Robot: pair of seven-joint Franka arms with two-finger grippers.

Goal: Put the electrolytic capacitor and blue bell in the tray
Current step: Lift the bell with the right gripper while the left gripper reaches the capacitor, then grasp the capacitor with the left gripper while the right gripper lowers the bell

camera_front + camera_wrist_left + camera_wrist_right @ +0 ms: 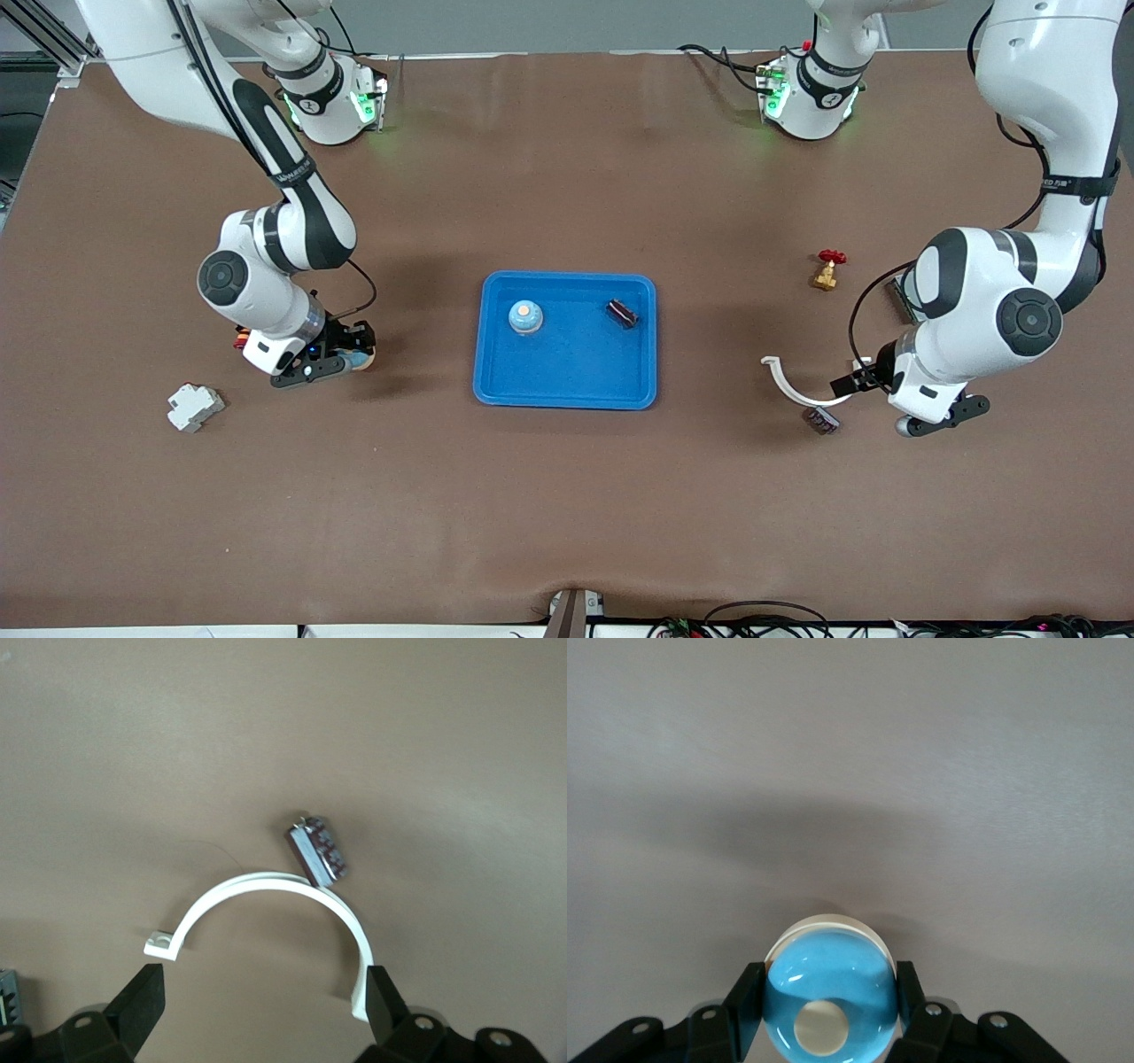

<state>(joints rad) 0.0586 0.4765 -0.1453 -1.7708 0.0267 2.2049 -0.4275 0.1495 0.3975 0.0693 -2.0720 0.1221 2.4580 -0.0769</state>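
Toward the right arm's end of the table, a little above the mat with the right gripper (pixel 345 359): closed on a blue bell (pixel 830 979), one pad on each flank of the dome, button facing the wrist camera. Looks like a side pinch chosen so the bell stays upright for the carry. Already lifted, by the look of the shadow beneath.

Over at the left arm's end, hovers with the left gripper (pixel 264 997) spread wide and empty, above a white curved clip (pixel 266 886) and a small maroon component (pixel 314 850) that touches the clip's arc. Appears to be moving.

At mid-table, lies flat with rim raised all round: tray (pixel 567 400). Already holds a second bell (pixel 525 317) and a dark electrolytic capacitor (pixel 622 313), well apart, both toward the robots' edge. Leaves the half nearer the front camera bare, probably the easiest spot for a set-down.

Between held bell and tray, nothing but open mat. Needs only enough height to pass the rim. Keeps a white block (pixel 195 407) and a brass valve (pixel 827 270) well off that path.
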